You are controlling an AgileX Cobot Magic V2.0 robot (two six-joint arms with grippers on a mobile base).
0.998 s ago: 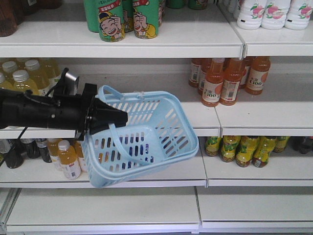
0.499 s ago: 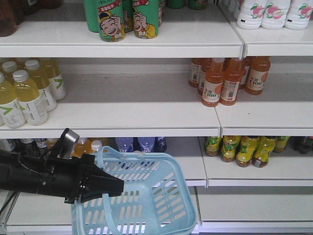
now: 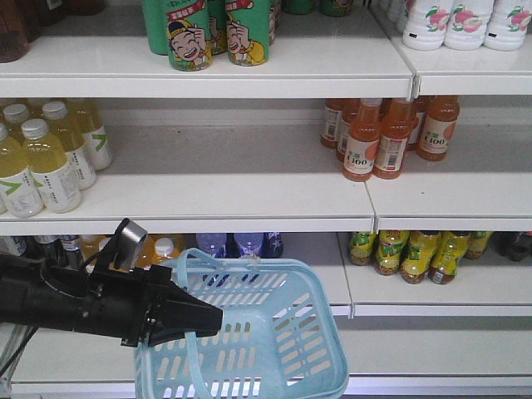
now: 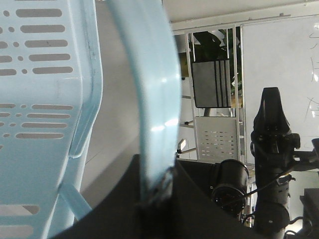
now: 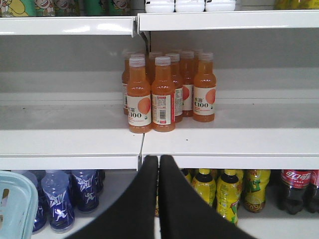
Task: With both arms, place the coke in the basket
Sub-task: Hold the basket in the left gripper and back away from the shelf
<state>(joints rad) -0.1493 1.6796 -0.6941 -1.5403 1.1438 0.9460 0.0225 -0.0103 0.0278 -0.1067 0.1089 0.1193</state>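
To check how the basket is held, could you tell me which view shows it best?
The exterior front-facing view: most of the basket shows, hanging by its handle from the left hand. The left wrist view shows only that handle and one slotted wall; the right wrist view, just a rim corner.

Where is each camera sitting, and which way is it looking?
Front view: behind the arms, faces the shelves; left gripper holding the basket shows.
Left wrist: on that arm, looks past the clamped basket handle into the room.
Right wrist: faces orange bottles; shut right gripper shows.
Shared: the basket, in all three.
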